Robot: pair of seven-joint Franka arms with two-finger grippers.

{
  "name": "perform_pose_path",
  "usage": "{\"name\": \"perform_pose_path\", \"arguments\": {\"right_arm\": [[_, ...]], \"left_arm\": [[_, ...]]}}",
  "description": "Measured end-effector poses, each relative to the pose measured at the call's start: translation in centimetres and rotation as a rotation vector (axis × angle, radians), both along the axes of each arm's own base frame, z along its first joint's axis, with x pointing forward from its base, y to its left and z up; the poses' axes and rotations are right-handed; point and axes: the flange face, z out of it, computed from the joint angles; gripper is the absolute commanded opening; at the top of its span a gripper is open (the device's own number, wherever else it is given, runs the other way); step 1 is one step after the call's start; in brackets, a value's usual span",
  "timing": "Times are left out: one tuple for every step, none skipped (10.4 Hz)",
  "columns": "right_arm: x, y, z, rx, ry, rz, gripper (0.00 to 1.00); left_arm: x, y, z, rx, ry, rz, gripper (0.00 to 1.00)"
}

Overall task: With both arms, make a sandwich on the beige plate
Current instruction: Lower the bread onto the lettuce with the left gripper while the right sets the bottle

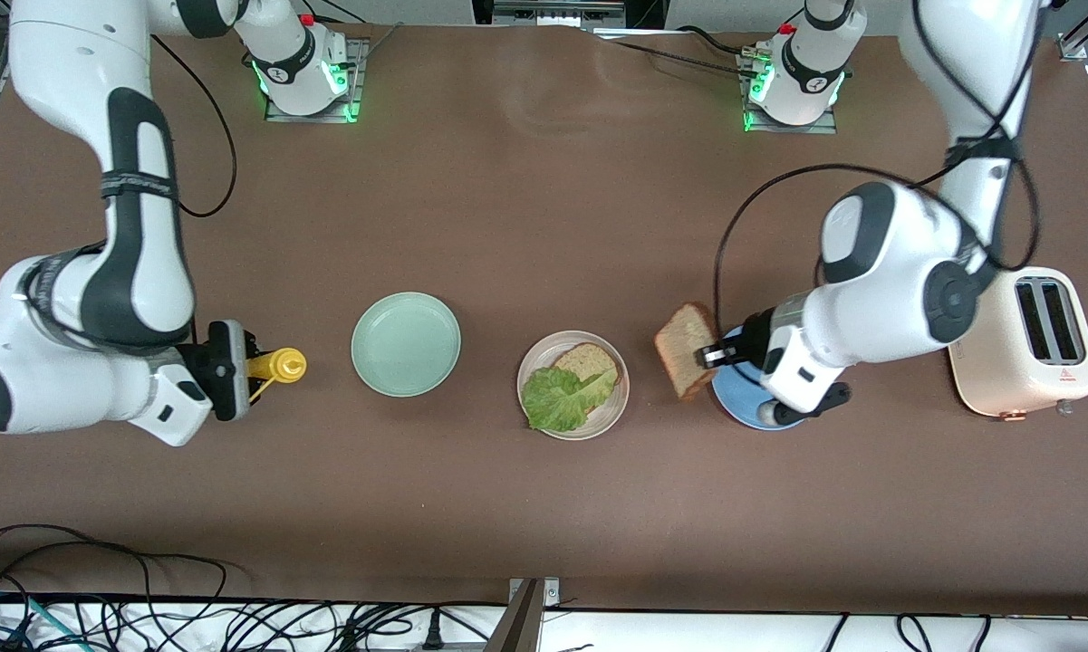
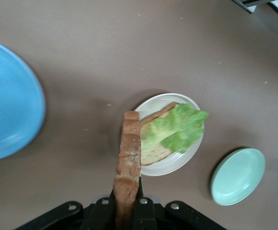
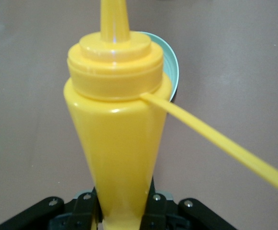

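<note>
A light, crumbly bread slice [image 1: 686, 349] was held edgewise in the closed left gripper [image 1: 712, 354] beside the blue plate [image 1: 745, 405], while a yellow squeeze bottle [image 1: 276, 366] was clamped by the right gripper [image 1: 246, 367].

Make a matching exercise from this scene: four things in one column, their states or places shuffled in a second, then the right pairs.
Things:
1. lettuce
2. bread slice
3. yellow bottle
4. mint plate

States:
A. nothing on it
B. held in the right gripper
C. on the bread on the beige plate
D. held in the left gripper by the blue plate

Pairs: 1-C, 2-D, 3-B, 4-A
</note>
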Motion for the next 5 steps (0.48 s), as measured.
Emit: {"name": "perform_pose_path", "arguments": {"right_arm": [[0.0,-1.7,-1.1,0.049,0.003,0.006,0.00],[-0.1,-3.1,-2.4,0.093,0.010,0.012,0.00],[-0.5,-4.3,-4.1,0.148,0.019,0.015,0.00],[-0.9,-5.4,-5.8,0.198,0.027,0.021,0.00],[-1.3,-6.5,-7.7,0.248,0.032,0.029,0.00]], "left_arm": [[0.4,-0.8,-1.0,-0.061,0.007,0.045,0.00],[0.8,-1.0,-1.4,-0.110,0.008,0.086,0.00],[1.1,-1.4,-1.4,-0.140,-0.013,0.118,0.00],[1.3,-2.2,-1.6,-0.152,-0.040,0.135,0.00],[1.4,-3.2,-2.2,-0.160,-0.063,0.149,0.00]]}}
